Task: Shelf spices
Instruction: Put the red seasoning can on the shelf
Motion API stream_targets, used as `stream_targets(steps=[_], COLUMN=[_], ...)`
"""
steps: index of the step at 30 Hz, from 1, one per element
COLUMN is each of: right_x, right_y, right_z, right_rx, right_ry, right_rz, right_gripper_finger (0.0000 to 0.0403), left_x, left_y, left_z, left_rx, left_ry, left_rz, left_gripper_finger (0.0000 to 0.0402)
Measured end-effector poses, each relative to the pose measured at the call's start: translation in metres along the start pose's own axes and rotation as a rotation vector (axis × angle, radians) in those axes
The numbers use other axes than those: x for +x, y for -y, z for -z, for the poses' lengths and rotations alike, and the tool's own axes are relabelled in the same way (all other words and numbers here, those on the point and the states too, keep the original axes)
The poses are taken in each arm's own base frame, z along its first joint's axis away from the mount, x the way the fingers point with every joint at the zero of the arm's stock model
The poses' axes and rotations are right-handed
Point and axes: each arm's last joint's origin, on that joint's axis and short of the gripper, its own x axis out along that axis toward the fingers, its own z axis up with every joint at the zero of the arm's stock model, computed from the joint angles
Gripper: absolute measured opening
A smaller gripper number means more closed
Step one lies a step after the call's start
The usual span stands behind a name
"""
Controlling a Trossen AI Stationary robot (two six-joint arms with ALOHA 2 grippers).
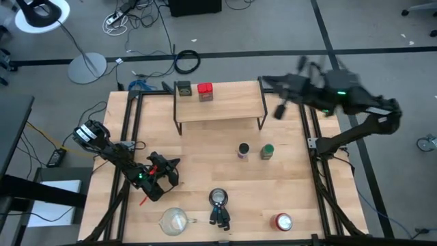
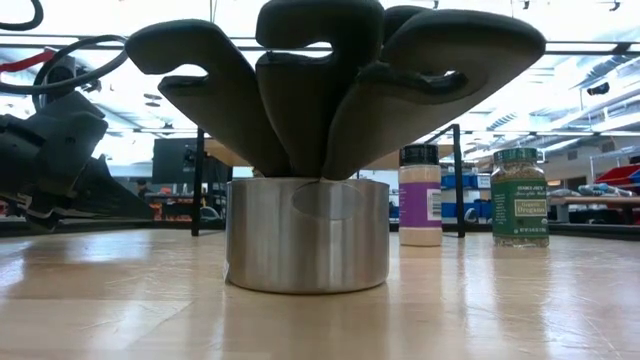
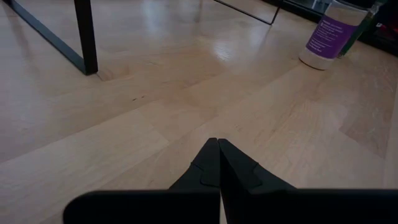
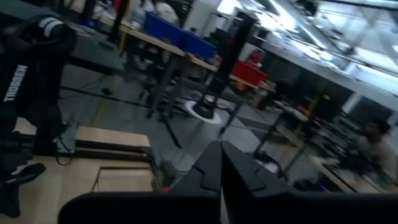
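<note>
The shelf (image 1: 220,109) spans the far middle of the table (image 1: 205,171), with two tins, olive (image 1: 183,88) and red (image 1: 205,91), taking its left end and the rest of the board bare to the right. In front of it the middle of the table lies open, broken only by the purple jar (image 1: 243,151) and green jar (image 1: 267,152) standing near each other right of centre. Along the near edge a glass cup (image 1: 173,220), a steel holder (image 1: 218,199) with dark utensils and a silver-topped red can (image 1: 283,221) stand apart with gaps between, and the left arm's shut pincer (image 1: 164,172) sits low at the near left.
</note>
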Motion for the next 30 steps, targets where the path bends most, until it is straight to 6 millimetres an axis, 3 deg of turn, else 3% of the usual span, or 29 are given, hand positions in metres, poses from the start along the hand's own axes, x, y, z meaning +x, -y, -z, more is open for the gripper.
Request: stream_targets(steps=[5, 12, 18, 23, 30], right_x=[-0.032, -0.023, 0.005, 0.035, 0.089], right_y=[0.001, -0.036, -0.068, -0.074, -0.079], right_z=[0.018, 0.081, 0.146, 0.196, 0.224], right_rx=[0.045, 0.058, 0.156, 0.343, 0.454], right_ry=[-0.083, -0.14, -0.008, 0.072, 0.118], right_rz=[0.048, 0.025, -0.087, -0.178, -0.28], right_gripper_finger=[0.0001, 0.0, 0.0, 0.0, 0.0], left_x=[0.0, 0.0, 0.0, 0.0, 0.0], left_y=[0.0, 0.0, 0.0, 0.0, 0.0], left_z=[0.0, 0.0, 0.0, 0.0, 0.0], left_rx=[0.001, 0.0, 0.0, -0.002, -0.002], left_ry=[0.002, 0.003, 0.003, 0.004, 0.004], left_rz=[-0.001, -0.001, -0.001, 0.0, 0.0], left_gripper_finger=[0.0001, 0.0001, 0.0001, 0.0002, 0.0002])
